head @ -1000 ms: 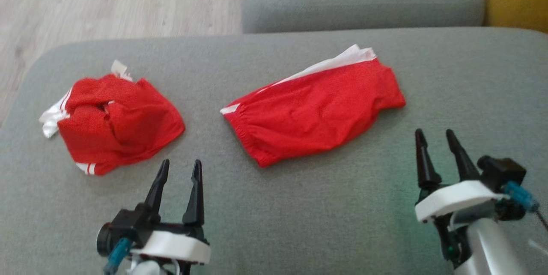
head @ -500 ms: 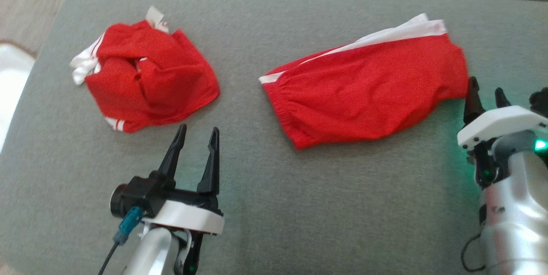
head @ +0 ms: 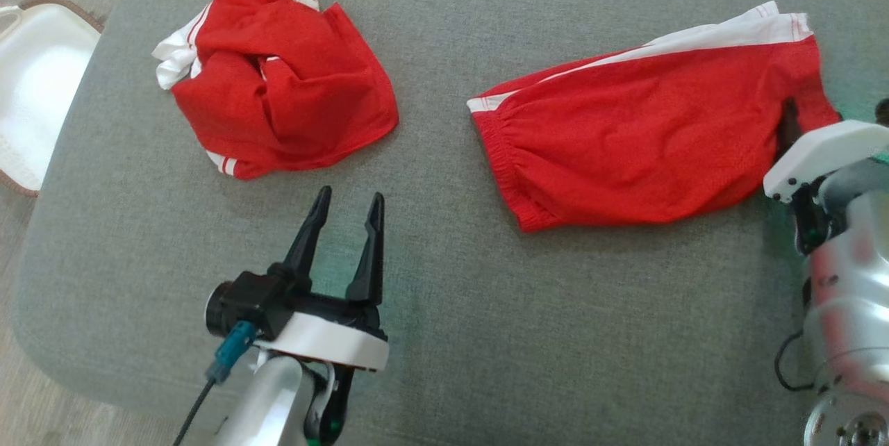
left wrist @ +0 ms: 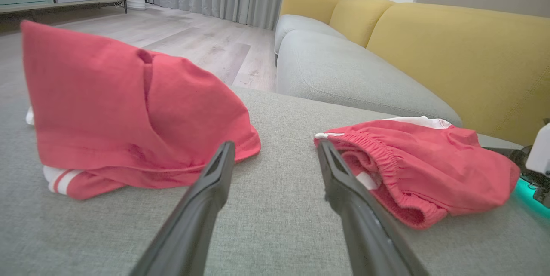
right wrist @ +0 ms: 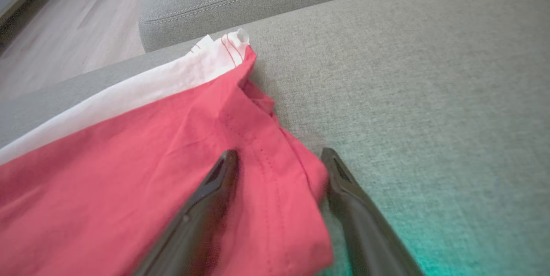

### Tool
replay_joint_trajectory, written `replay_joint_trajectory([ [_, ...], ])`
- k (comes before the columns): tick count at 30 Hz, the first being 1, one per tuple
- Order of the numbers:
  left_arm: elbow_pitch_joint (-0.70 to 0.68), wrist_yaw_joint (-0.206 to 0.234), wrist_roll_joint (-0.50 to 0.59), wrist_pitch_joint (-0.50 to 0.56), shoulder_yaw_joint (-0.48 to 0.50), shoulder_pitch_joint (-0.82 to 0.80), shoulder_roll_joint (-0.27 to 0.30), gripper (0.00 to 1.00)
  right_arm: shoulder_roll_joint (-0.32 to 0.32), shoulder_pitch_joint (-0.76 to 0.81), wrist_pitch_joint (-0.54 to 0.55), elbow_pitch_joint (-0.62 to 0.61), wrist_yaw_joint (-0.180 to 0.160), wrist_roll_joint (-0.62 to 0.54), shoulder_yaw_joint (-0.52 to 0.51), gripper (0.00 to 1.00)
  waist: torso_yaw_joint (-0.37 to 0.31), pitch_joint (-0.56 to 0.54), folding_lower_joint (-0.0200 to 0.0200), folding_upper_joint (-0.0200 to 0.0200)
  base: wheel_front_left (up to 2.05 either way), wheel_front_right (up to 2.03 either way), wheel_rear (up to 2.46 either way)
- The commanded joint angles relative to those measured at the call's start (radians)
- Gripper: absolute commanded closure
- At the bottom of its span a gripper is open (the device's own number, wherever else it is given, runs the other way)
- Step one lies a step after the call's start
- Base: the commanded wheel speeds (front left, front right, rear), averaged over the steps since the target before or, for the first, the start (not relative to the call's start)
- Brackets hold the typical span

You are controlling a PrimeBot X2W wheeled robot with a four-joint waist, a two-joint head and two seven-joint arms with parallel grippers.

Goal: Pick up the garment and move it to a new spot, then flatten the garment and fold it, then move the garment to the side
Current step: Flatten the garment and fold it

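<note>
Nearest to me, my left hand hovers low over a bare stretch of the grey cushion, fingers spread wide and holding nothing. I judge it is parked there on purpose, midway between the two heaps of cloth, where it can reach either one without crowding my other arm.

A little farther off, at the right edge, my right hand is down at the right-hand end of the red shorts. Its fingers are also fully apart. One lies over the red cloth, and the other rests on the cushion just beside the hem, so the corner sits between them. Nothing is pinched yet. Straddling the hem like this should let me close on a stitched edge instead of a loose fold, and that should lift more cleanly.

The shorts lie roughly flat across the right half of the cushion, elastic waistband toward the middle and white side stripe along the far edge. They are well apart from the crumpled red garment, which is bunched up at the far left.

Beyond the cushion stands a yellow sofa.
</note>
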Motion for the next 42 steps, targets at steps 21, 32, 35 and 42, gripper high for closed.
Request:
replay_joint_trajectory([
  [21, -0.043, 0.011, 0.015, -0.008, 0.052, 0.0, 0.003, 0.0, -0.01, 0.043, -0.183, 0.033, -0.001, 0.053, -0.017, 1.0, -0.14, -0.108, 0.0, 0.0, 0.0, 0.0, 0.0],
  [32, -0.081, 0.009, 0.018, -0.008, 0.057, 0.03, 0.003, 0.0, -0.003, 0.206, -0.186, -0.102, -0.001, 0.146, -0.039, 1.0, -0.228, -0.18, 0.0, 0.0, 0.0, 0.0, 0.0],
  [35, -0.088, 0.009, 0.018, -0.008, 0.048, 0.03, 0.003, 0.0, 0.012, 0.231, -0.179, -0.14, -0.001, 0.161, -0.036, 1.0, -0.238, -0.182, 0.0, 0.0, 0.0, 0.0, 0.0],
  [42, -0.083, 0.007, 0.024, -0.008, 0.04, 0.03, 0.003, 0.0, 0.042, 0.235, -0.182, -0.234, -0.001, 0.195, 0.017, 1.0, -0.236, -0.192, 0.0, 0.0, 0.0, 0.0, 0.0],
])
